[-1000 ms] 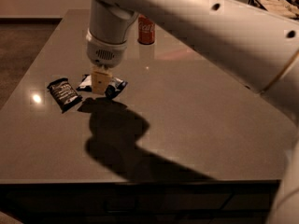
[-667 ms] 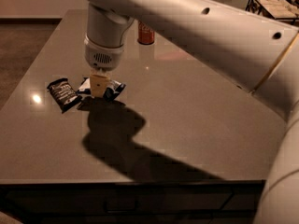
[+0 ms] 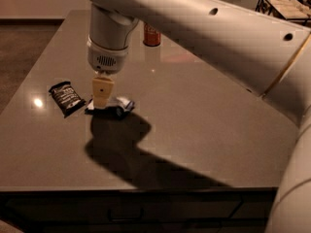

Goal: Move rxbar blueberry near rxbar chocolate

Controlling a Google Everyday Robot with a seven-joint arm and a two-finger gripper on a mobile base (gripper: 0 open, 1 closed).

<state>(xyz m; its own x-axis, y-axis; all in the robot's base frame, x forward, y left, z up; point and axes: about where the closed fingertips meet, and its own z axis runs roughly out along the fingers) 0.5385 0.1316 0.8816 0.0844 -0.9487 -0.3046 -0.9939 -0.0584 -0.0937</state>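
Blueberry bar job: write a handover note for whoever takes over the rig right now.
End effector: above the table at the left end of the blueberry bar. It is open and not gripping the bar.
Blueberry bar: flat on the table, just right of the chocolate bar. Whether the two touch cannot be told.
Chocolate bar: flat, near the table's left edge.
Also there: a red can at the far side, well away from both bars.
Done: the bars look close enough.
Left: probably only lift the arm clear without dragging the bar.
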